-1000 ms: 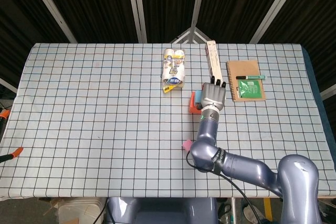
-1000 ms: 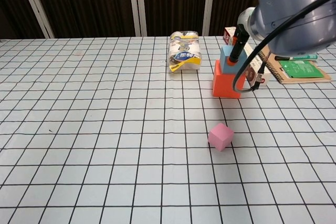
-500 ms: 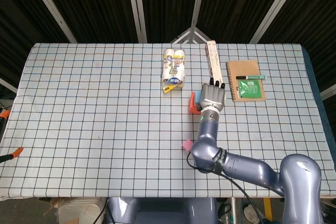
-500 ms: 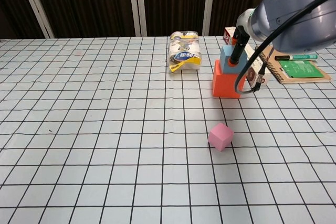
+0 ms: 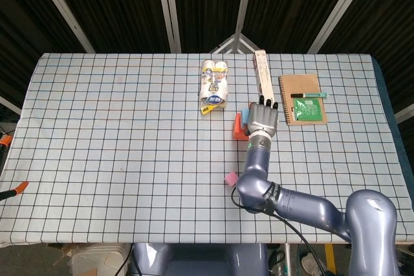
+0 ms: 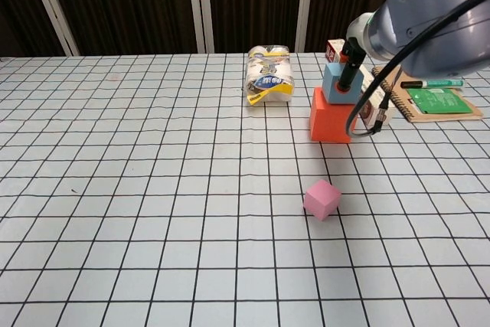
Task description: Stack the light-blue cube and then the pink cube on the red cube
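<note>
light-blue cube (image 6: pixel 337 82) sits on the red cube (image 6: pixel 331 116), toward the far right of the checkered surface (image 6: pixel 153 189) — right hand (image 5: pixel 262 118) is over the stack, a finger (image 6: pixel 348 74) against the blue cube's side; can't tell if it's actually gripping. pink cube (image 6: pixel 321 199) lies alone nearer the robot. wipes pack (image 6: pixel 269 76) just left of the stack, notebook (image 5: pixel 303 99) to its right. left hand out of sight except for its fingertips.

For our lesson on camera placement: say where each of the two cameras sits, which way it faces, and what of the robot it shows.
Head view: high up, looking steeply down on the table; shows the right arm and right hand, and the left hand's fingertips.
Chest view: low, looking across the table toward the dark wall; shows the right arm's wrist.
Shared: pink cube, light-blue cube on red cube.
</note>
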`<control>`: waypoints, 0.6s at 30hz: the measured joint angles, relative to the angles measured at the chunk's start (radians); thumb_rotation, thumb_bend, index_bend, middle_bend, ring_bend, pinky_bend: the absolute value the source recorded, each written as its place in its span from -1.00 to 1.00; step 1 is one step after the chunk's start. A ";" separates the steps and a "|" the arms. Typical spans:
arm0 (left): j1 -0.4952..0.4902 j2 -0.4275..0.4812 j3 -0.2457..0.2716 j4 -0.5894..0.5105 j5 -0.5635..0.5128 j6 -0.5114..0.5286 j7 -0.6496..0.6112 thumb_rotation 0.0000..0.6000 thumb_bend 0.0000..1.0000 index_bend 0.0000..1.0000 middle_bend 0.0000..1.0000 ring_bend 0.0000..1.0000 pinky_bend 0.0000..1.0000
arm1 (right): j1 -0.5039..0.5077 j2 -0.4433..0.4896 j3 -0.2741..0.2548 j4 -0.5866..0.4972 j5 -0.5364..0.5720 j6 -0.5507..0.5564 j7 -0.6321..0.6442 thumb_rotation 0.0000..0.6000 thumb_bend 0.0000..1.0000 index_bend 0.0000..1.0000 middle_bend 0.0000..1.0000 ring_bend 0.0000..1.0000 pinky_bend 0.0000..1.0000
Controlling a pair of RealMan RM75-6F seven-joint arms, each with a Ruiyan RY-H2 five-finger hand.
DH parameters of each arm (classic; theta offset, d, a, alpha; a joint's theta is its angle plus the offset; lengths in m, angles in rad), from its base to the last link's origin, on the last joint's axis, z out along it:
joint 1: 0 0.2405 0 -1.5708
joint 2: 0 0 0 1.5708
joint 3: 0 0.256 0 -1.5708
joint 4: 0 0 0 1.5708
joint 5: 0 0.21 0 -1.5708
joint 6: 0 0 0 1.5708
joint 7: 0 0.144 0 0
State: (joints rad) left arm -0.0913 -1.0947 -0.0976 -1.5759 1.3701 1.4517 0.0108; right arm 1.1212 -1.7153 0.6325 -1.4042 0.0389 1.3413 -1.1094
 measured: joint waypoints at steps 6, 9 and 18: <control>-0.001 -0.001 0.001 0.000 0.002 0.000 0.001 1.00 -0.67 -0.93 -1.00 -1.00 -1.00 | -0.001 0.005 -0.003 -0.013 0.005 0.007 -0.002 1.00 0.30 -0.39 -1.00 -1.00 -1.00; -0.001 -0.001 0.001 -0.001 0.002 0.000 0.002 1.00 -0.67 -0.93 -1.00 -1.00 -1.00 | -0.002 0.006 -0.005 -0.021 0.009 0.011 -0.003 1.00 0.30 -0.39 -1.00 -1.00 -1.00; 0.002 0.000 0.000 0.000 0.002 0.004 -0.002 1.00 -0.67 -0.93 -1.00 -1.00 -1.00 | -0.002 0.004 -0.007 -0.025 0.005 0.011 0.010 1.00 0.19 -0.39 -1.00 -1.00 -1.00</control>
State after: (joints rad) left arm -0.0898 -1.0946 -0.0977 -1.5764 1.3723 1.4559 0.0089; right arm 1.1188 -1.7117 0.6250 -1.4291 0.0436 1.3521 -1.0995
